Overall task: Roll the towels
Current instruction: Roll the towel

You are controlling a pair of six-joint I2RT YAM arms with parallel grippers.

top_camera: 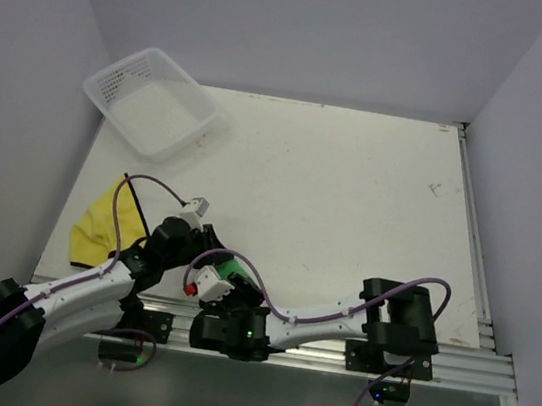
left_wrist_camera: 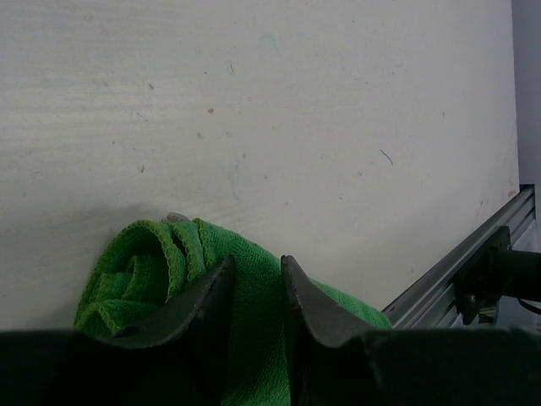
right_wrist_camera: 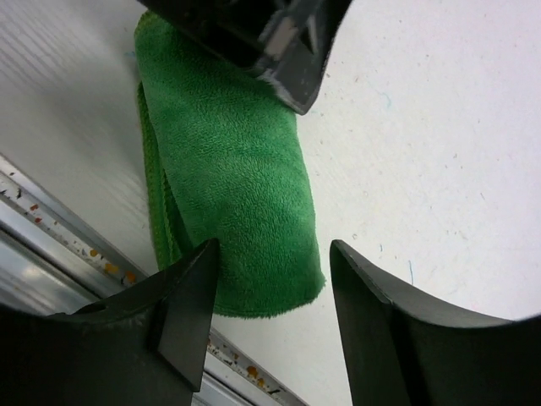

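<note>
Top external view, from the left: the yellow towel lies loose and unrolled near the left edge of the desk, with your left arm crossing its near corner. No claw is on it. Next comes the left claw, low over the green towel. Its jaws stand narrow and green cloth fills the slot between them, so it reads as a pinch on the top of the roll, though you cannot see how deep the bite goes. The green towel is a loose, flattish roll with open folds at its end showing in the left wrist view. It sits close to the rail at the near edge, between the two claws. To the right, the right claw is wide and holds nothing. One finger stands on each side of the roll's near end, and you cannot tell whether either touches the cloth. What matters for the next move is the long axis: the roll runs straight away from the right claw toward the left claw, at a slight angle to the rail. The right claw's jaws therefore cross its width, and closing them would squeeze the end, not push the roll along. The right arm is nearer the free end and the left is nearer the yellow towel, which is probably your next piece.
</note>
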